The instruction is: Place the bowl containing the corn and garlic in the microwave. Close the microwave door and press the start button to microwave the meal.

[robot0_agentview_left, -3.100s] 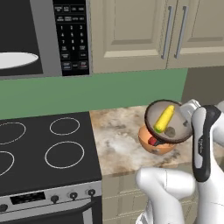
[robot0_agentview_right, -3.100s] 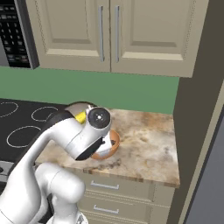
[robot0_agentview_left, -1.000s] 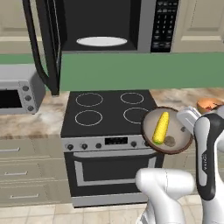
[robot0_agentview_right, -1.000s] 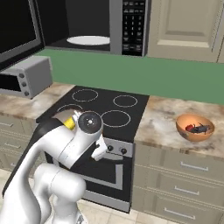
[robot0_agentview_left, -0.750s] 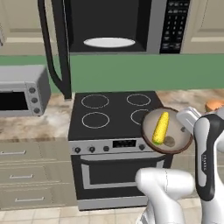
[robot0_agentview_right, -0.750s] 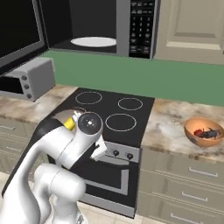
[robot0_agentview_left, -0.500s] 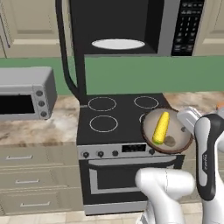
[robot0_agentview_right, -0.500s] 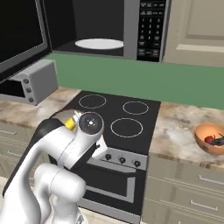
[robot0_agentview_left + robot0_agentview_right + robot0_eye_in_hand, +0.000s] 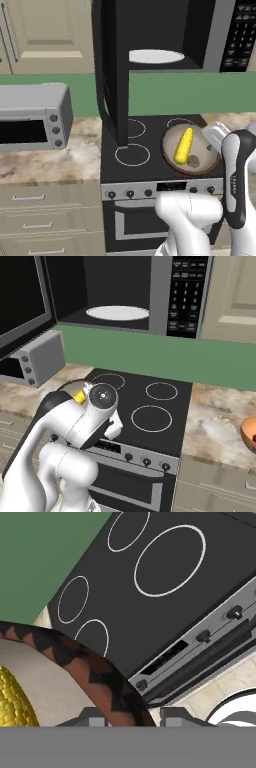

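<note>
Bowl (image 9: pixel 191 148): held up over the stove (image 9: pixel 150 165), its patterned brown rim passing straight between the two fingertips (image 9: pixel 92 717) at the bottom of the hand view; the rest of the dish spreads away from them.
Grip: gripper (image 9: pixel 131 716) closed on that rim, one pad on each side of the wall, jaws partly apart because the rim fills the gap.
Corn (image 9: pixel 183 145): lying lengthwise inside the bowl, on the side of the dish away from the pinch; a yellow end of it shows just beside the fingers in the hand view.
Garlic (image 9: pixel 193 160): small lump on the bowl floor next to the cob, nearer the fingers than the cob's far end.
Microwave (image 9: pixel 131 293): well above and ahead of the fingers, cavity exposed, white turntable (image 9: pixel 117 312) bare.
Microwave door (image 9: pixel 112 70): swung wide, standing edge-on well off to the side of the held bowl.
Handling, as a judgement: rigid and probably fairly light, but held by one edge, so its weight hangs off the pinch and wants to tip it. Cob and garlic are loose and round; any tilt could roll them out. Glazed rim may be slippery.
Hold, as a judgement: the rim pinch is adequate if the dish is kept level and moved slowly onto the turntable.
</note>
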{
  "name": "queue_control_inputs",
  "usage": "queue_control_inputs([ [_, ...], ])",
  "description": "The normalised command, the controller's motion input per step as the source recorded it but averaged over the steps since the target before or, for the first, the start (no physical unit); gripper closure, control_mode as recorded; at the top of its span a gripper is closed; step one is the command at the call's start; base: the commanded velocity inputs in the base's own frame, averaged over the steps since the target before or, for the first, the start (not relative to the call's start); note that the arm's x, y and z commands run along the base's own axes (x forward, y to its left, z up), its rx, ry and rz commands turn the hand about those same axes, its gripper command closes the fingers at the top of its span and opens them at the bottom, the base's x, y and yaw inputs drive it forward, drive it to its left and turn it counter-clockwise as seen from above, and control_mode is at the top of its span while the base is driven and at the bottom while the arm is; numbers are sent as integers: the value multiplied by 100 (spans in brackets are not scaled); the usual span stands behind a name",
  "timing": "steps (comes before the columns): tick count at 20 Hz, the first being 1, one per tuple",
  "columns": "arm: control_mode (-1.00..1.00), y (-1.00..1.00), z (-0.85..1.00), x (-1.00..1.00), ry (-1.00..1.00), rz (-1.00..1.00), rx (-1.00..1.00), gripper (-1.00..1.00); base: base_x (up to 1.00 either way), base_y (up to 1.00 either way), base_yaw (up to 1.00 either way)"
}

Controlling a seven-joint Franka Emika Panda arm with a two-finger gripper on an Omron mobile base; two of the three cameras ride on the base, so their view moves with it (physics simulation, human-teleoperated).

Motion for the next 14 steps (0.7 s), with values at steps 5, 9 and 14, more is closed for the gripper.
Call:
queue_control_inputs([
  [5,100,0,0,0,0,0,0,100,50,0,0],
  [9,100,0,0,0,0,0,0,100,32,5,1],
  [14,100,0,0,0,0,0,0,100,27,0,4],
])
